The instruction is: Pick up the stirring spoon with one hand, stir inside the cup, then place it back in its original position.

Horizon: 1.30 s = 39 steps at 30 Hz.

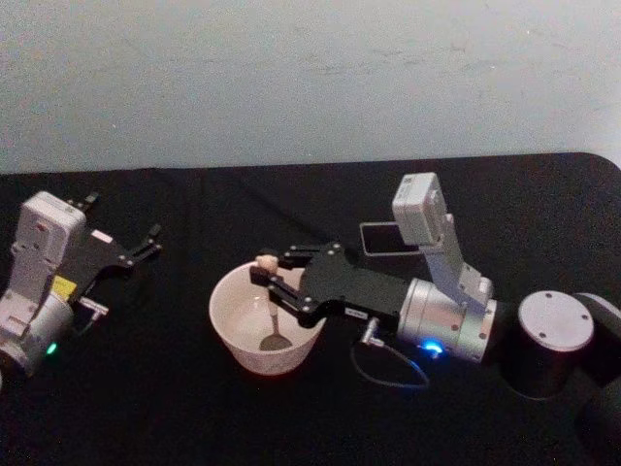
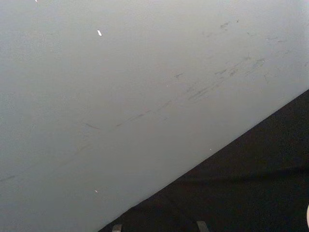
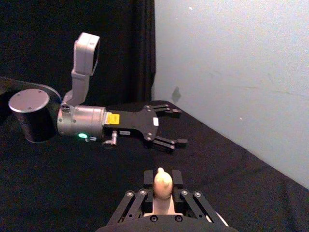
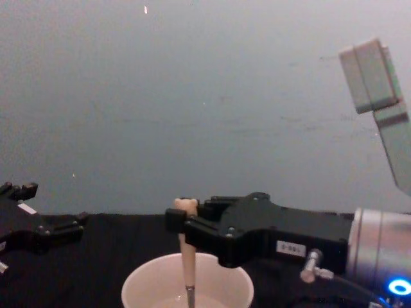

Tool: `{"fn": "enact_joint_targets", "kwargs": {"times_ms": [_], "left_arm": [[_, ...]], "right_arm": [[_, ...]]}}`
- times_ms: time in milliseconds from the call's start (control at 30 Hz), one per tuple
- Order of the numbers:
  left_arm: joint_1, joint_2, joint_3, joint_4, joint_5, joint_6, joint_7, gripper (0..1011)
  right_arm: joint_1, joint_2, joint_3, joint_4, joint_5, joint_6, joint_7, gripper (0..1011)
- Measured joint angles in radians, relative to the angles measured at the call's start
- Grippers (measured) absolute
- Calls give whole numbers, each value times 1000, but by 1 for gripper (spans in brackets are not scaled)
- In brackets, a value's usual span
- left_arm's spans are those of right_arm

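Currently the right end effector (image 1: 267, 273) is clenched on the stirring spoon (image 1: 275, 335), gripping the beige handle just under the bear head. The spoon sits inside the cup (image 1: 221, 316), near the front-centre of the bench (image 1: 146, 413). Long axis is close to upright: bowl down near the middle of the cup floor, bear head above the rim. Chest view agrees, the stem drops straight from the grip into the cup.

Key relation: the spoon hangs directly below the end effector, which reaches in roughly level from the right-hand side, with its tip over the cup's far side. The cup is much wider than the spoon, so there's open room all round the stem for a circular stir. My read: keep the circles small. The thin rim is the only edge to hit, and a knock could shove the cup.

Left end effector (image 1: 146, 243) is released, jaws spread, parked near the left edge and well apart from the cup. The right arm is the nearer one and has the job.

Farther back, a dark, flat rectangular object lies behind the right wrist, toward the far edge. If that's the return spot, the exit wants a straight lift to clear the rim first, then travel back and right. Beyond the far edge is the wall (image 1: 291, 78).
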Motion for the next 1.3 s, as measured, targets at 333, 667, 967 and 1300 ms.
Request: {"fn": "enact_joint_targets", "kwargs": {"times_ms": [333, 667, 967, 1300], "left_arm": [[0, 0, 0, 0, 0, 0, 0, 1001], [0, 0, 0, 0, 0, 0, 0, 1001], [0, 0, 0, 0, 0, 0, 0, 1001], [0, 0, 0, 0, 0, 0, 0, 1001]], "right_arm": [[45, -56, -26, 56, -5, -4, -8, 224], [108, -116, -30, 163, -26, -30, -28, 224], [135, -127, -2, 210, -42, -45, -48, 225], [101, -90, 32, 163, -42, -49, -56, 224]]}}
